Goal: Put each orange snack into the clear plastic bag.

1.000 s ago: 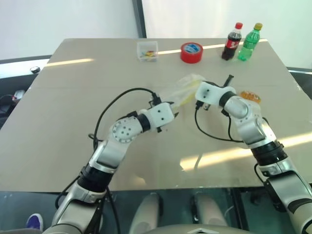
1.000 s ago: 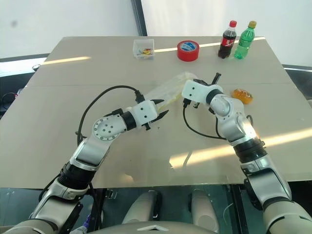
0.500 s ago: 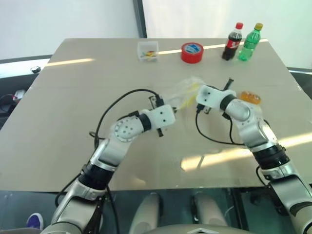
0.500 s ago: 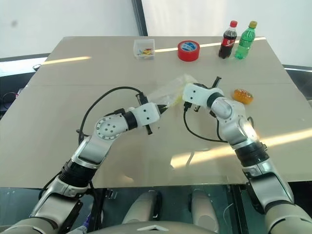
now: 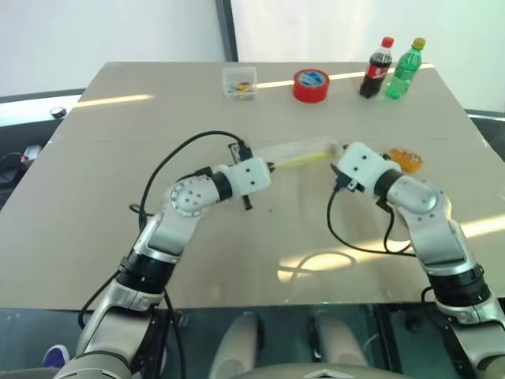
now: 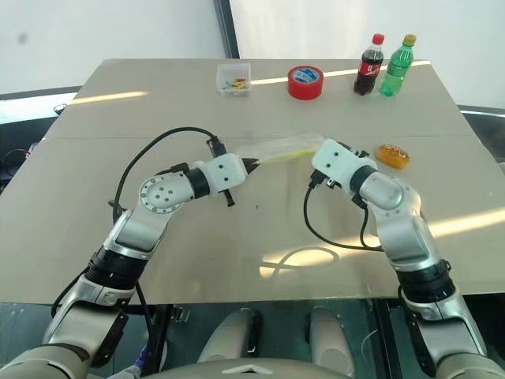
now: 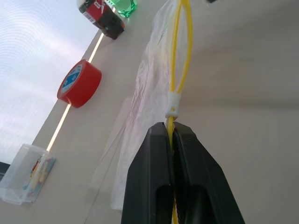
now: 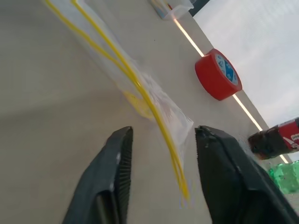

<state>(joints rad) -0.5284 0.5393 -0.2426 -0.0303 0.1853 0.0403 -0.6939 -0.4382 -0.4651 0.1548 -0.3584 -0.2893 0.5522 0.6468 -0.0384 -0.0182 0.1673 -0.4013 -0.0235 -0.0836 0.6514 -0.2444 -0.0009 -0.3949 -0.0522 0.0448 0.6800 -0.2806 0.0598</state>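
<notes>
The clear plastic bag [image 5: 296, 152] lay stretched between the two arms, its long axis running across the tabletop [image 5: 118, 181] from the left pincer [image 7: 171, 135] toward the right pincer [image 8: 161, 140]. Its yellow strip [image 7: 180, 56] ran along that same line. The left pincer was clamped shut on the near end of the strip, just behind the small white slider [image 7: 172, 103], as the left wrist view showed. The right pincer stood parted, its two fingers either side of the strip's far end without pinching it; the bag end lay in front of it, close but apparently free.

One orange snack [image 5: 405, 159] sat on the tabletop just beyond the right arm, on that arm's outer side, well apart from the left pincer. The right arm was plainly the nearer one to it. I could make out only this snack; a yellowish patch inside the bag in the right wrist view might have been the other, but that could not be told.

Judging from this, the bag was anchored on the left, and the coming move turned on the right pincer closing on the bag's far end.

Further back stood a red tape roll [image 5: 310, 84], a small clear box [image 5: 239, 82], and two bottles [image 5: 391, 67].
</notes>
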